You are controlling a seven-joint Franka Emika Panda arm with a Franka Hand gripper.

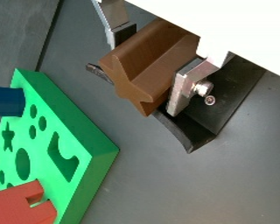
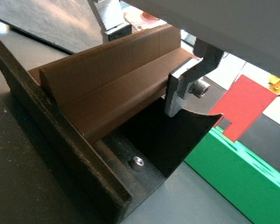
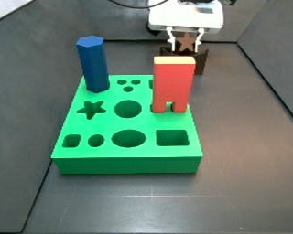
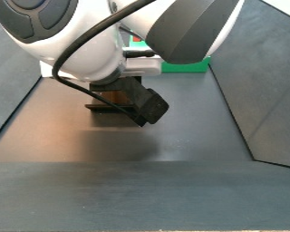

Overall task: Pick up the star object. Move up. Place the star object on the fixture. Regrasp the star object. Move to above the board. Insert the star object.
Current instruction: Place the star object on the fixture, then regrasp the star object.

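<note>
While the gripper (image 1: 149, 66) hangs over the fixture (image 1: 213, 118) at the far edge of the table, behind the board (image 3: 127, 137), its silver fingers (image 1: 184, 87) sit on either side of the star peg (image 1: 149, 66) and look clamped on its long sides. Pads appear to touch the peg in both wrist views, so it reads as clenched on the peg, not released. In a wrist view the peg (image 2: 108, 83) lies on its side along the fixture (image 2: 73, 166), resting in the notch, star-shaped end facing out.

In a side view the gripper (image 3: 183, 40) is low over the fixture (image 3: 200, 62), right behind the red arch block (image 3: 172, 84); the blue hex peg (image 3: 92, 64) stands on the board's far left corner. The star hole (image 3: 92, 111) is on the board's left side, open.

Handling guess: peg looks rigid, light, plastic-like, and ridged, so flat pads may bear on points or grooves and it could twist if gripped off-centre. Best hold is mid-length across two opposite faces, square to the pads. Step looks like place/regrasp on the fixture; insertion not yet done.
</note>
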